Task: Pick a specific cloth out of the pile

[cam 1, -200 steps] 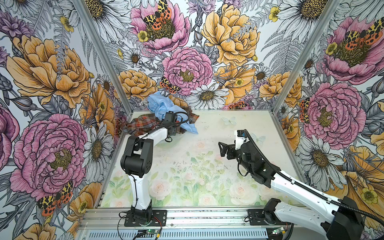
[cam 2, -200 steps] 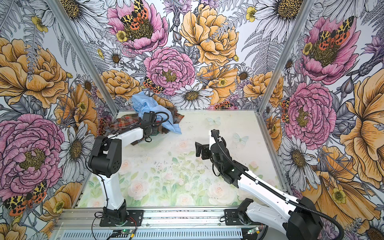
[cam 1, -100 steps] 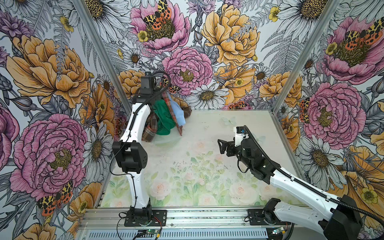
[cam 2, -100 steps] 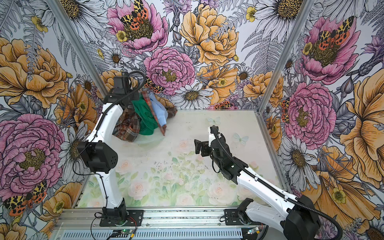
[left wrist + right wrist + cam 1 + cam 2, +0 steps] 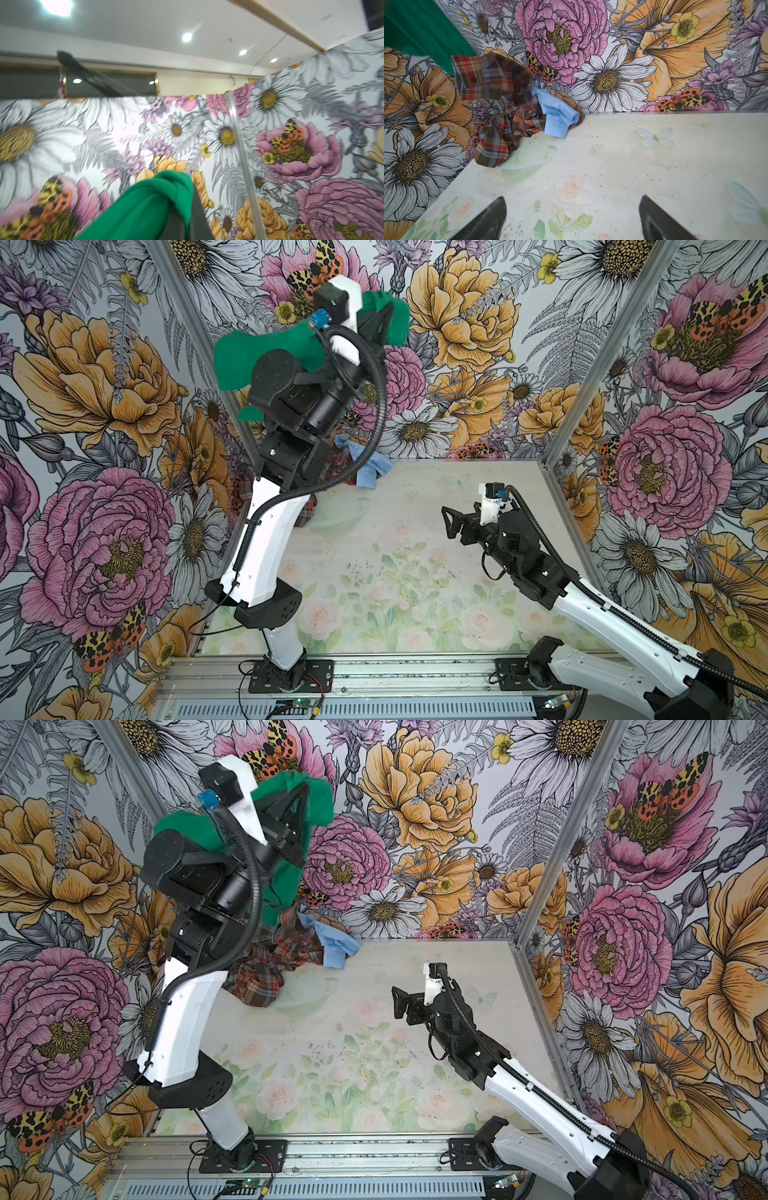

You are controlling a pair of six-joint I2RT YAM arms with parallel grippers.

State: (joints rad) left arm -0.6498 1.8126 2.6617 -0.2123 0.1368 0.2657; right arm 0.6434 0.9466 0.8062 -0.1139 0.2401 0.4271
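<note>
Green cloth (image 5: 232,360) hangs from your left gripper (image 5: 382,321), pinched tight and held high to clear the pile (image 5: 257,973); your right gripper (image 5: 449,524) stands spread, empty.

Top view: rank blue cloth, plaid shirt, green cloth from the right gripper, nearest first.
1. Blue cloth, back of the table, nearest the right gripper.
2. Plaid shirt, left of the blue cloth.
3. Green cloth, up in the air, back left.

The left arm stands high, left claw (image 5: 384,317) clamped shut — right claw (image 5: 449,522) hangs low, jaws spread wide.
</note>
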